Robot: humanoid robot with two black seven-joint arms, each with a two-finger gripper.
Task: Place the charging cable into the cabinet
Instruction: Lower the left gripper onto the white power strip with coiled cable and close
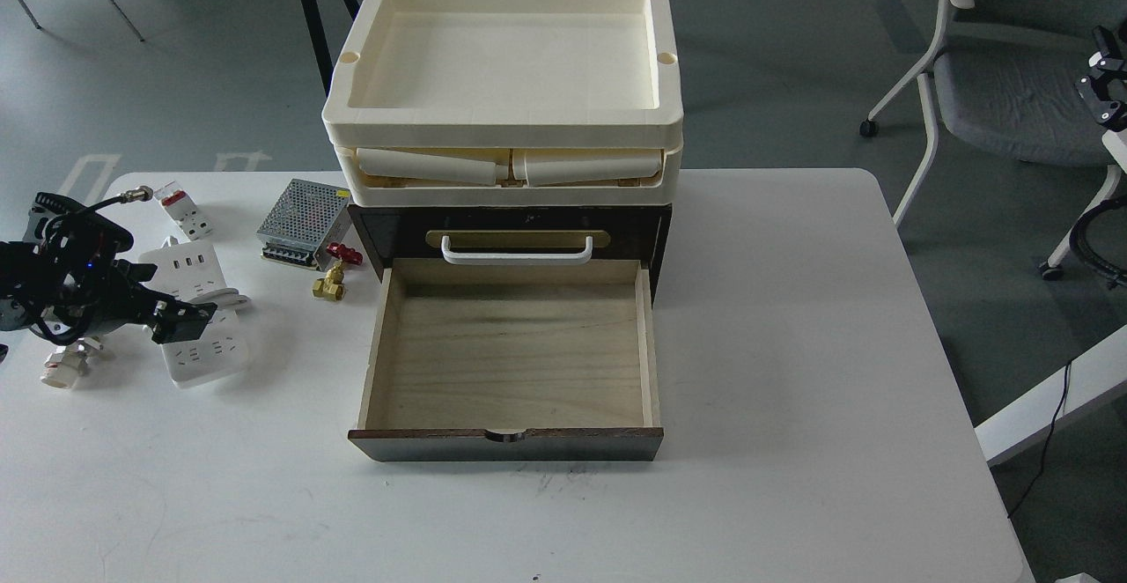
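Note:
The charging cable (pixel 208 357), a white power strip with its cord looped around its middle, lies on the white table left of the cabinet. My left gripper (pixel 183 320) points right and is low over the strip's middle, covering the cord loop; its dark fingers cannot be told apart. The cabinet (pixel 656 231) is a dark brown box with its pale wooden drawer (pixel 515 363) pulled fully open and empty. A white bar handle (pixel 515 252) sits above the drawer. My right gripper (pixel 1102 90) is small at the far right edge, off the table.
Two cream trays (pixel 502 121) are stacked on the cabinet. A perforated metal box (pixel 304 213), a brass valve with a red handle (pixel 333 273), a small white block with red switches (pixel 180 209) and a metal fitting (pixel 60 367) lie around the strip. A grey chair (pixel 1012 81) stands at the right.

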